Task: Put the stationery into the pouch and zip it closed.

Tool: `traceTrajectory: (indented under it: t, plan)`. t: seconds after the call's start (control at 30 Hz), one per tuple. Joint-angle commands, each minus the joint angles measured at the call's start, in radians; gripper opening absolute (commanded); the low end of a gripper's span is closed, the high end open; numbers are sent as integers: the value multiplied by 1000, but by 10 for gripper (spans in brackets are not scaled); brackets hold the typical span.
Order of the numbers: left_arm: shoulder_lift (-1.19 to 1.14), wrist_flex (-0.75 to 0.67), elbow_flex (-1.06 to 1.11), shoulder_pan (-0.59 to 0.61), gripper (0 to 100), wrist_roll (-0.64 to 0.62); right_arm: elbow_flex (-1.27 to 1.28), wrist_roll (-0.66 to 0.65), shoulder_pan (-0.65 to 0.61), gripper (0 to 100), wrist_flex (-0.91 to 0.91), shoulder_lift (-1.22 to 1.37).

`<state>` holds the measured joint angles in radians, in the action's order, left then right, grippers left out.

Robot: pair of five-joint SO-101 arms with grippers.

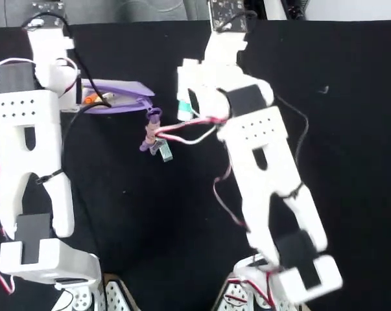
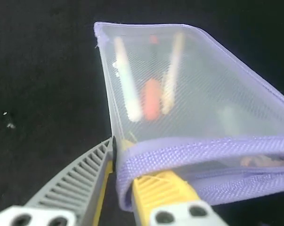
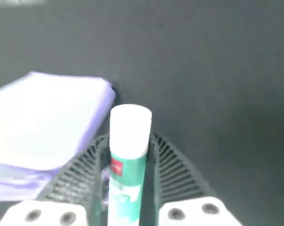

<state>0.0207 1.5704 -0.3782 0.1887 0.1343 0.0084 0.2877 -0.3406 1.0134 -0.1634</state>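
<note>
The pouch (image 2: 193,94) is a translucent mesh bag edged in purple webbing, held up over the black table (image 1: 351,97). Through its wall show three thin pieces of stationery: a white stick (image 2: 127,80), an orange one (image 2: 152,99) and a cream one (image 2: 172,75). A purple zipper pull with a small charm (image 1: 155,136) trails from the pouch's end. The left gripper (image 2: 123,160) pinches the pouch's purple rim at one corner. Just beside the pouch's other end, the right gripper (image 3: 129,137) clamps a glue stick (image 3: 129,155) with a white cap and a green-and-white body.
</note>
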Motion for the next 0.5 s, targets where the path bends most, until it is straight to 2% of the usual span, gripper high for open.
traceTrajectory:
  t: [0.0, 0.23, 0.47]
  plan:
    - [12, -41, -82, -42, 29, 6, 97, -11, -43, 11, -176, -151]
    - [2, -114, -77, -41, 29, 5, 378, -11, -84, 11, -516, -328]
    - [0, -110, -77, -45, 29, -3, 522, -11, -100, 11, -704, -397]
